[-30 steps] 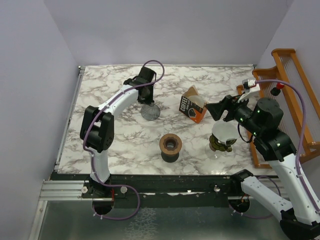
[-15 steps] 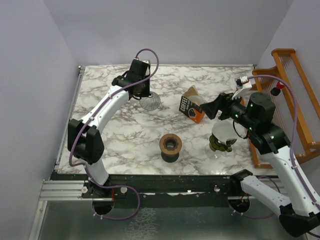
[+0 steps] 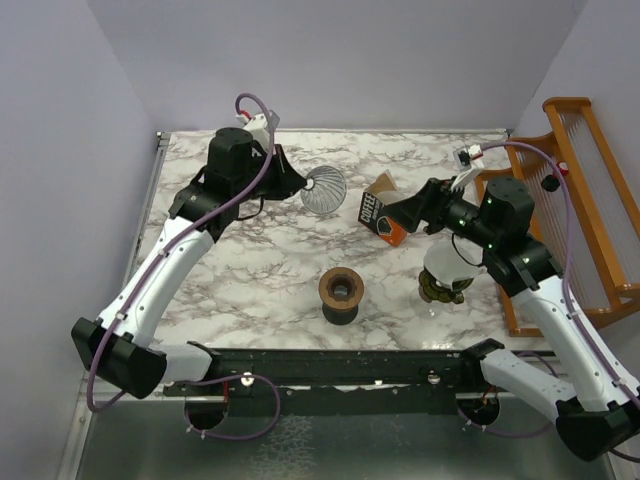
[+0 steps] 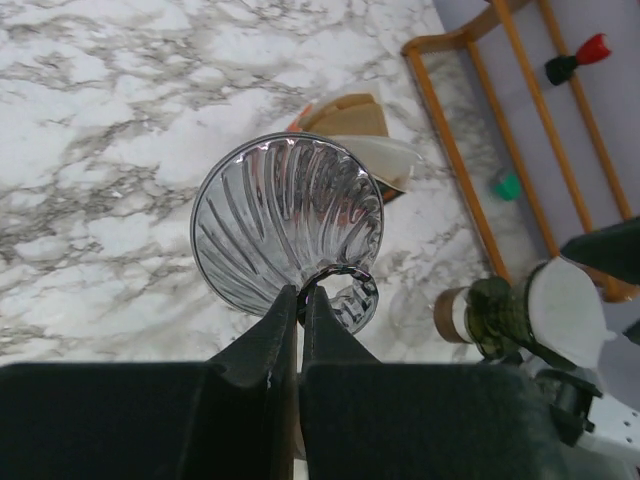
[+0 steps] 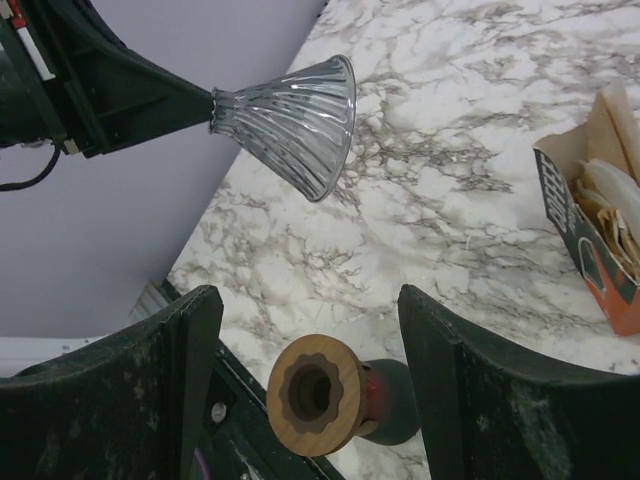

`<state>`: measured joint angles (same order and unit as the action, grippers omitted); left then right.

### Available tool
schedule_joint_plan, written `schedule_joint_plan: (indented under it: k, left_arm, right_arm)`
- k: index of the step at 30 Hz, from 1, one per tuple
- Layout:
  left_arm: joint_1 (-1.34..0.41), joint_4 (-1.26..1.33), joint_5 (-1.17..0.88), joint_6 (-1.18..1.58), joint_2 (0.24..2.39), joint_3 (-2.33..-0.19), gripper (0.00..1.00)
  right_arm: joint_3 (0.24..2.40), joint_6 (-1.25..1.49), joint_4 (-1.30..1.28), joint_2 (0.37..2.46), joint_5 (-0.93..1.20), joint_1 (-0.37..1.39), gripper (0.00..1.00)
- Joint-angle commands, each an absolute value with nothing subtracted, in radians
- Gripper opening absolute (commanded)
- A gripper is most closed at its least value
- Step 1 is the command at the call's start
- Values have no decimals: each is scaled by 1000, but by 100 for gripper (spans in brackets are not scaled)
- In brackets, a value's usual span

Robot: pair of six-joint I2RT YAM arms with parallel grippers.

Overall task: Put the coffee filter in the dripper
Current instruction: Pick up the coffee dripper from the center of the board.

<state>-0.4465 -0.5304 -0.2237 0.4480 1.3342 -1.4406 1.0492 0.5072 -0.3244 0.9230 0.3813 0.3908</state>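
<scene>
My left gripper [image 3: 292,184] is shut on the foot ring of a clear ribbed glass dripper [image 3: 326,188] and holds it in the air on its side, mouth facing right. The left wrist view shows the dripper [image 4: 285,215] just past my closed gripper [image 4: 300,295]. A white rounded top sits on a green glass object at the right; it also shows in the left wrist view [image 4: 565,305]. My right gripper [image 3: 402,214] is open and empty, hovering beside the brown-and-orange carton [image 3: 381,212]. In the right wrist view my right gripper [image 5: 308,300] spans wide, with the dripper [image 5: 295,120] ahead.
A wooden-topped spool with a dark base [image 3: 341,293] stands at centre front, and below my right gripper in the right wrist view [image 5: 318,393]. The carton [image 5: 590,230] holds folded coffee filters. An orange wooden rack [image 3: 590,200] lines the right edge.
My left arm has lifted the dripper off the table, tipped it on its side and carried it up and to the right. My right gripper has moved left toward the carton.
</scene>
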Motion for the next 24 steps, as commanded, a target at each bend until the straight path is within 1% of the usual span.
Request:
schedule_joint_plan:
  k: [1,7,12,15,24]
  left_arm:
    - [-446,-345,-435,566,1230,-1332,0]
    - [-446,-180,-567,685,1131,-1206,0]
    - [-446,-58,-634,771,1083,-1128,0]
    - [-446,-23,-653,797,1065,-1108,0]
    - [-445,75,-681,874,1036,-1062,0]
  right_arm:
    - [1003,604,-204,936,481,387,75]
    - [943,689,-60,935,559,387,71]
    - [912,748,40,943,612,387,66]
    - [898,782,101,950,648,388,64]
    - [857,878,261,953,748,387,52]
